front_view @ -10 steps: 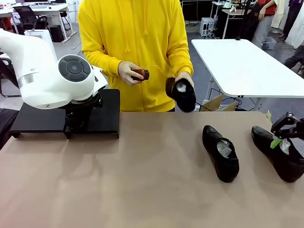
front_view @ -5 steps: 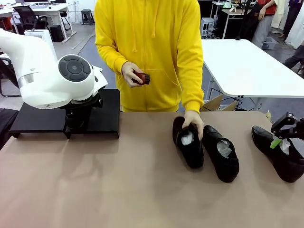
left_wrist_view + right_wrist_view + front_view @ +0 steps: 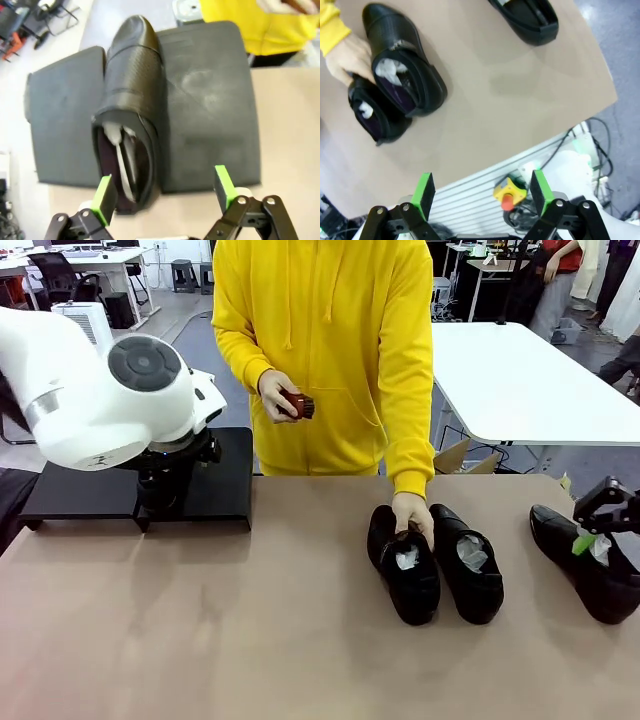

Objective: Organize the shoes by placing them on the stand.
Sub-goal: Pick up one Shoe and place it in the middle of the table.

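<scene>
One black shoe (image 3: 131,107) with white paper inside lies on the matte black stand (image 3: 210,100), toe away from me. My left gripper (image 3: 165,189) hangs open just above its heel, touching nothing. On the tan table, the person's hand (image 3: 412,513) rests on the front of a second shoe (image 3: 405,570), which lies right beside a third shoe (image 3: 468,565). A further shoe (image 3: 588,565) lies at the table's right edge, ahead of my open right gripper (image 3: 603,522). From the right wrist, the pair (image 3: 402,65) sits far left, and the right gripper (image 3: 481,191) holds nothing.
The person in a yellow hoodie stands at the far side with a small reddish-brown brush (image 3: 296,402) in the other hand. My left arm (image 3: 110,395) covers much of the stand (image 3: 230,480) at the back left. An emergency stop button (image 3: 507,196) sits below the table's edge.
The person's hand has brought a shoe down from the air and set it on the table beside the middle shoe. My left arm has shifted slightly; both grippers stay open.
</scene>
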Motion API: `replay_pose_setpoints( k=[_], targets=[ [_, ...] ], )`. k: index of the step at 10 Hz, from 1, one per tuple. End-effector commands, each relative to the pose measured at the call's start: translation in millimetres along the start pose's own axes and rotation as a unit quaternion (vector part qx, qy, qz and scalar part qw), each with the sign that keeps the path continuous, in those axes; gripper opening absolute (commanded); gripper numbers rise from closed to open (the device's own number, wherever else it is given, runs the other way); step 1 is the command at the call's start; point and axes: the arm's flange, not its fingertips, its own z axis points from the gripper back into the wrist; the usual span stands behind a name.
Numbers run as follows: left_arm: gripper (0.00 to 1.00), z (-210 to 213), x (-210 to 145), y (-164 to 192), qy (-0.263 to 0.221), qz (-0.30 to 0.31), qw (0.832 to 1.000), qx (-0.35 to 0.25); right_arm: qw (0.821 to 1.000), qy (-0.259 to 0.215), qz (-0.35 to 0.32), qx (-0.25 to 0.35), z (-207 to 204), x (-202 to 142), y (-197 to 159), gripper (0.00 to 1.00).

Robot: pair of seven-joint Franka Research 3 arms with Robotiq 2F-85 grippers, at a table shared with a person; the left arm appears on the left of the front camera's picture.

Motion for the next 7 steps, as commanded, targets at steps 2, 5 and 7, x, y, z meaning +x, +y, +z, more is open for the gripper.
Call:
replay_pose_setpoints(
  k=[2, 5, 7],
  targets=[
    [1.00, 74.9, -19.4, 46.2, 0.061, -0.060, 0.996, -0.031, 0.996, 0.030, 0.085, 0.009, 27.3, -20.3, -39.1, 1.00],
    [1.00, 96.3, -25.1, 50.5, 0.098, -0.110, 0.983, -0.109, 0.988, 0.046, 0.147, 0.015, 23.7, -41.6, -58.4, 1.00],
    [1.00, 89.9, -23.4, 35.8, 0.123, -0.153, 0.969, -0.150, 0.970, 0.049, 0.232, 0.047, 25.9, -63.6, -66.1, 1.00]
  ],
)
